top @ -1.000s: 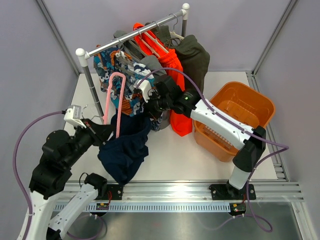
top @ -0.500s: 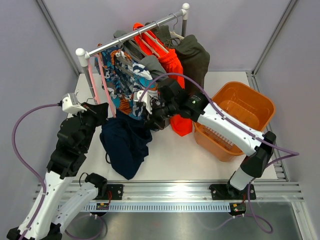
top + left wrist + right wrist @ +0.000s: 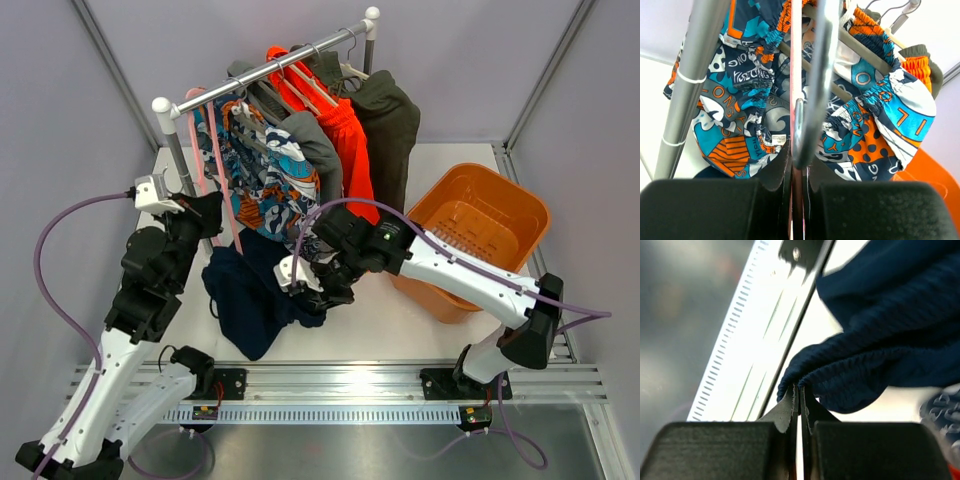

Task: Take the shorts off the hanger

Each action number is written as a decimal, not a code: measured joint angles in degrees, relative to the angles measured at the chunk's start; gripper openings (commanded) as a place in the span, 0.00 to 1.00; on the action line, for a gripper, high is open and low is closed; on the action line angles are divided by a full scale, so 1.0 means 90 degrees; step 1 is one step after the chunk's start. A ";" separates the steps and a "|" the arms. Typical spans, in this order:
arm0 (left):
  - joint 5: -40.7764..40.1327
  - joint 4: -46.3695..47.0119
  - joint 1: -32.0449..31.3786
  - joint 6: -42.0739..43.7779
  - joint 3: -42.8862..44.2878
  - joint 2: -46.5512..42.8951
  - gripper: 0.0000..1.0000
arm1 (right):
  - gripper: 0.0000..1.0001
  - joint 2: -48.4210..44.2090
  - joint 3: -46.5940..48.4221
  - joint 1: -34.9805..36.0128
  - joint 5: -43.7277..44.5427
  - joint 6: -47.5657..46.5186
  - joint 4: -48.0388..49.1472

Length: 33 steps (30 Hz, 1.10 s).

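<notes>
Currently dark navy fabric shorts (image 3: 250, 295) being pinched by right gripper (image 3: 800, 390), for pulling clear; thin pale pink hanger (image 3: 796, 75) being clamped steady by left gripper (image 3: 796, 155).

left hand (image 3: 210, 216) lifted hanger (image 3: 221, 165) up to rail (image 3: 270, 65); right hand (image 3: 316, 284) pulled shorts (image 3: 248, 292) down.

Pale grey walls (image 3: 480, 60) enclose a white table (image 3: 370, 325) bearing a metal clothes rail (image 3: 270, 66)
</notes>
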 measured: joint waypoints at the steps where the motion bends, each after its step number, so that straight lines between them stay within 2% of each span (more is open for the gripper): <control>1: 0.0027 0.0051 0.0000 0.0036 -0.0010 0.0036 0.00 | 0.00 -0.0100 -0.0189 -0.0034 0.0107 -0.0041 -0.0002; 5: 0.0131 0.0141 0.0000 0.0092 -0.0024 0.0182 0.00 | 0.00 -0.0240 -0.0491 -0.0498 0.0447 0.0163 0.0109; 10: 0.0216 0.0146 0.0000 0.0007 -0.0129 0.0194 0.00 | 0.00 -0.0209 -0.0408 -0.1180 0.1314 0.1010 0.0767; 12: 0.0165 0.0027 0.0000 -0.0056 -0.0129 0.0192 0.00 | 0.00 -0.0170 -0.0260 -0.1445 0.1294 0.1154 0.0928; 15: -0.0107 -0.0107 -0.0007 -0.0192 -0.0151 0.0180 0.00 | 0.00 -0.0330 -0.0197 -0.1758 0.0702 0.0840 0.0884; 19: -0.0362 -0.0039 -0.0007 -0.0444 -0.0311 0.0231 0.00 | 0.00 -0.0622 -0.0126 -0.1365 0.0070 0.0182 0.0328; 24: -0.0471 0.0063 -0.0007 -0.0631 -0.0376 0.0551 0.00 | 0.00 -0.0665 -0.0185 -0.0549 -0.0070 -0.0294 0.0002; 31: -0.0731 0.0367 -0.0012 -0.0692 -0.0376 0.0840 0.00 | 0.01 -0.0432 -0.0243 -0.0520 0.1151 -0.0437 0.0124; 33: -0.0767 0.0529 -0.0022 -0.0772 -0.0376 0.1018 0.00 | 0.06 -0.0318 -0.0245 -0.0568 0.1275 -0.0367 0.0206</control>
